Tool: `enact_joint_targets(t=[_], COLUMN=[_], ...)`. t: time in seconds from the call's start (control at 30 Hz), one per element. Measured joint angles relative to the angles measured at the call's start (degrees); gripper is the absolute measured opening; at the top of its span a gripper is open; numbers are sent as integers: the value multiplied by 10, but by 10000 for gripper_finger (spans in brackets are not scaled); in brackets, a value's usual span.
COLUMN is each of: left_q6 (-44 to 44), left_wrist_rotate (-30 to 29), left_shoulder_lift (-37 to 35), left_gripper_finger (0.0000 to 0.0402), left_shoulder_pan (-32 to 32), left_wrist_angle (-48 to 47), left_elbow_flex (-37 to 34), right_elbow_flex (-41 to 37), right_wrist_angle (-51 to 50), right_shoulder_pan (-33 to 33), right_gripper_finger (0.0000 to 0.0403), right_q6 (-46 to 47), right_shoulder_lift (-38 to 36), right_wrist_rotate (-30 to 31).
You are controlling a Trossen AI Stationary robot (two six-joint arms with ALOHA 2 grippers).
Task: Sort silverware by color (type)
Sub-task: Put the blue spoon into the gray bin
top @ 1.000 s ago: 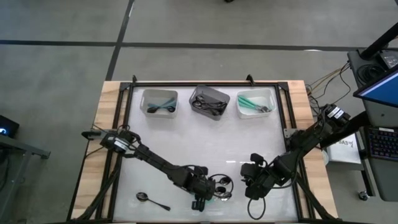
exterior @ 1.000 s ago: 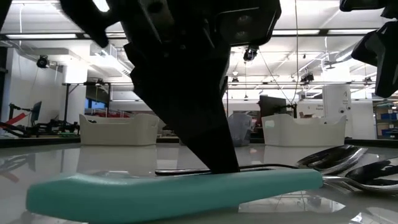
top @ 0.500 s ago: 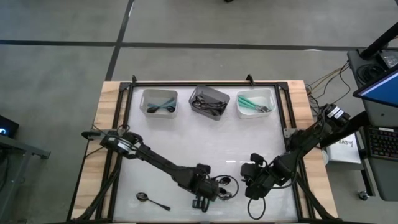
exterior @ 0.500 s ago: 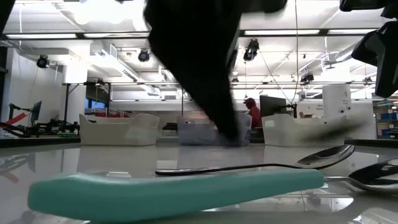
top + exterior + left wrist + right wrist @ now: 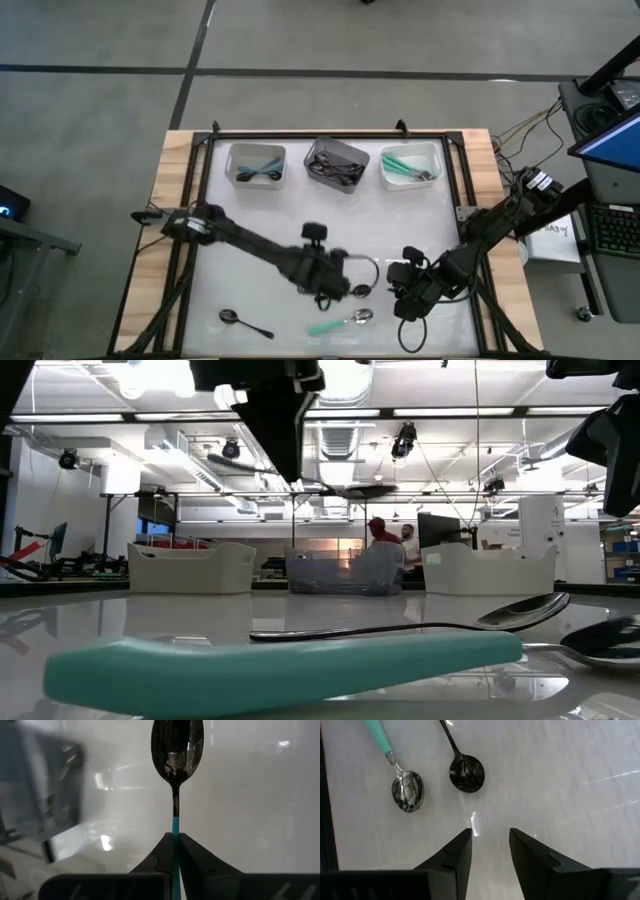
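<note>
From straight overhead, the left end effector (image 5: 345,285) sits a little toward six o'clock of the middle of the white counter (image 5: 300,215), pinched on a slim dark-bowled spoon (image 5: 360,291). Toward its five o'clock a teal-handled spoon (image 5: 340,322) lies flat on the counter, and a black spoon (image 5: 243,321) lies away at seven o'clock. Along the twelve o'clock edge stand three bins: the left bin (image 5: 256,164) with teal and dark pieces, the middle bin (image 5: 336,163) with dark ones, the right bin (image 5: 411,166) with teal handles. The right end effector (image 5: 404,300) waits at three o'clock of the left one. At counter level, the teal-handled spoon fills the foreground, another spoon's shiny bowl (image 5: 525,611) beyond it, two people small in the room behind. Through the left wrist camera, the two dark fingers (image 5: 161,851) are clamped tight on a thin teal stem, the dark-bowled spoon sticking straight out beyond the tips. Through the right wrist camera, the fingers (image 5: 456,849) stand clearly apart with nothing between them, and the teal-handled spoon and a black-bowled spoon (image 5: 465,770) lie on the counter beyond them.
</note>
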Motion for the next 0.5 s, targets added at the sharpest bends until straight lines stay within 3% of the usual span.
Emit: enact_joint_targets(t=[0.2,0.5], left_q6=[0,-20], left_wrist_rotate=[-10,-62], left_shoulder_lift=[-98,-358], left_gripper_finger=[0,0], left_shoulder_pan=[61,203], left_wrist_angle=[-13,82], left_elbow_flex=[-82,-339], right_elbow_flex=[0,0], right_wrist_angle=[0,0], right_shoulder_pan=[0,0], right_gripper_finger=[123,123], right_q6=[0,-16], right_shoulder_lift=[0,0], right_wrist_rotate=[0,0])
